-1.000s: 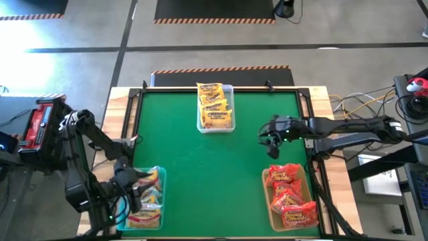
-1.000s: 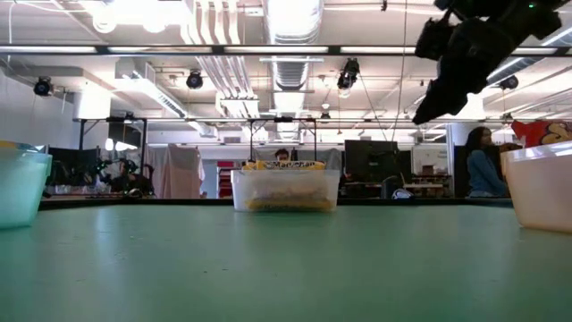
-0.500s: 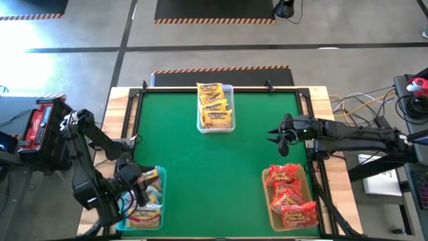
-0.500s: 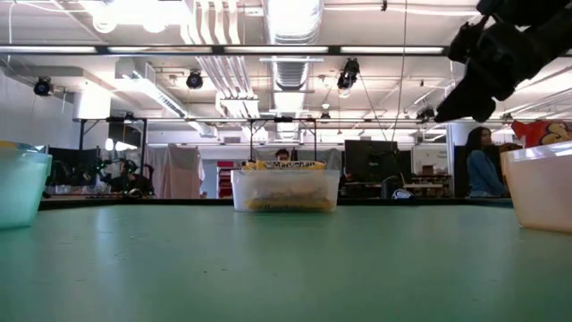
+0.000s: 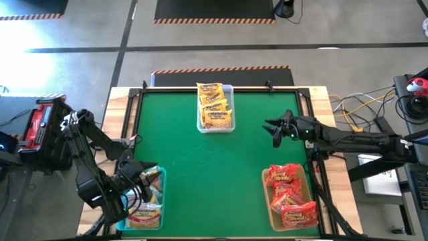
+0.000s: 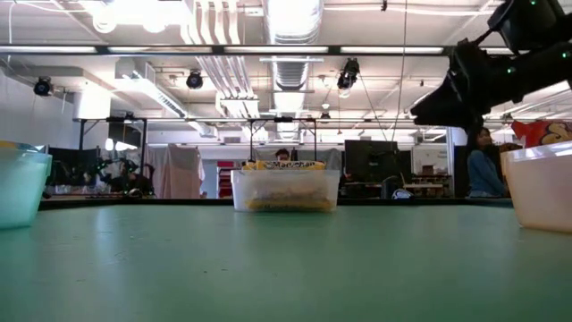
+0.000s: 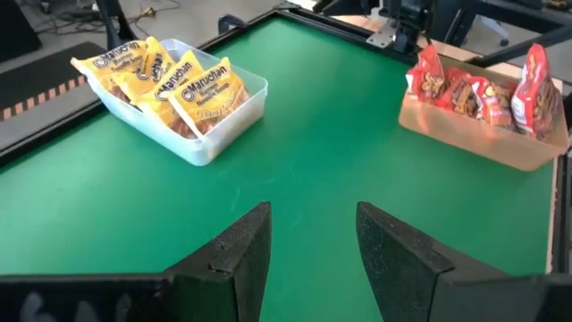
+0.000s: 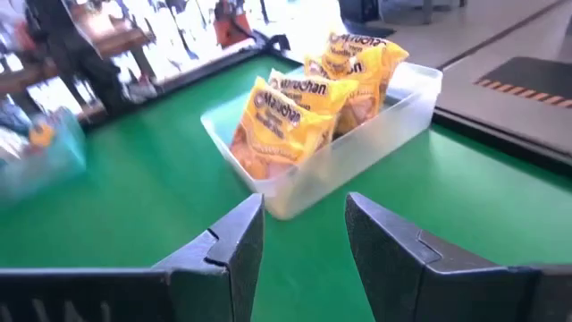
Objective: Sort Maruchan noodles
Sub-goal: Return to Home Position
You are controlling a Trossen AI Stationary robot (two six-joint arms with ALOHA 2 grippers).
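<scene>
All sorted, hands empty: the risk now lies in backing out.

The yellow Maruchan packets [image 5: 215, 107] fill the clear bin [image 8: 357, 156] at far middle, the red packets [image 5: 289, 195] the near-right bin [image 7: 465, 139], and the blue-and-yellow packets [image 5: 152, 195] the blue bin [image 6: 22, 192]. My left hand [image 5: 136, 182] hovers high over that blue bin, fingers apart. Retreating low, I judge, could clip its rim or snag a packet. My right hand [image 5: 273, 127], also apart, hangs above bare tabletop [image 5: 214, 174].

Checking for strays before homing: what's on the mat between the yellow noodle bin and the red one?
Nothing: in the high view, only bare green mat lies between yellow noodle bin and red bin.
</scene>
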